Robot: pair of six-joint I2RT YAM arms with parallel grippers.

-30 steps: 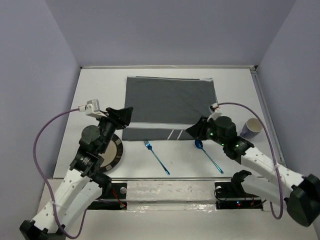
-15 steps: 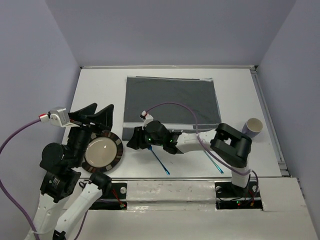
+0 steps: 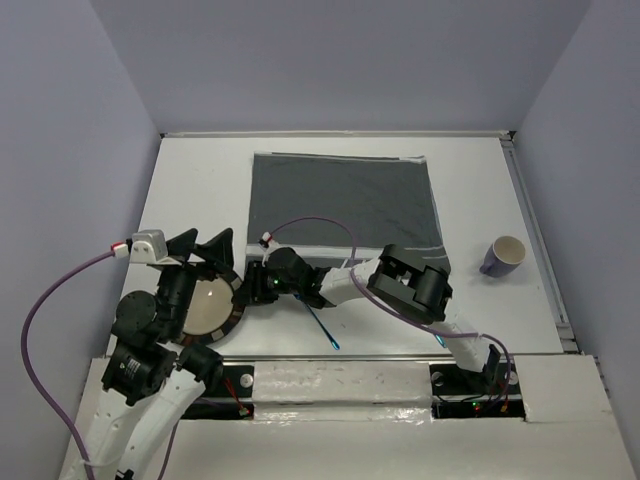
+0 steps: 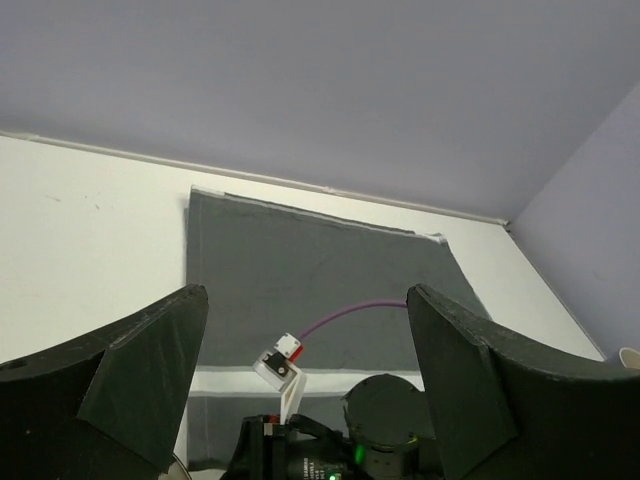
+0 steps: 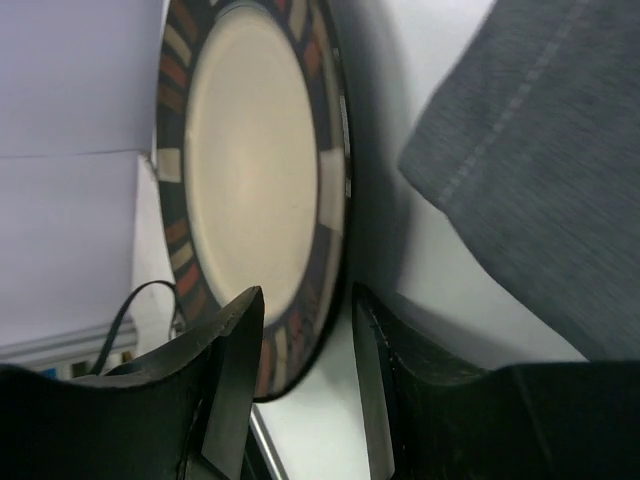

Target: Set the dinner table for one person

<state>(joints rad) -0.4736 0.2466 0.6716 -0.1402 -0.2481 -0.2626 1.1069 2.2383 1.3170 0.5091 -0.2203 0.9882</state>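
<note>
Our right gripper (image 5: pixel 303 305), jaws apart astride the rim of the plate (image 5: pixel 250 170), should close squarely before we lift (left gripper (image 4: pixel 305 330) hangs spread, idle).

1. The left arm (image 3: pixel 150 335) is folded at the near-left corner. The left gripper (image 3: pixel 203 250) is raised, jaws wide apart, pointing to the far edge.
2. The right arm (image 3: pixel 410 285) lies low along the near edge, reaching left. The right gripper (image 5: pixel 305 300) has its jaws a little apart.

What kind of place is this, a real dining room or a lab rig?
Most likely a lab test cell: plain lavender walls box in a white tabletop, robot arms are bolted at its near edge, and a placemat, plate and cup look like staged props.
</note>
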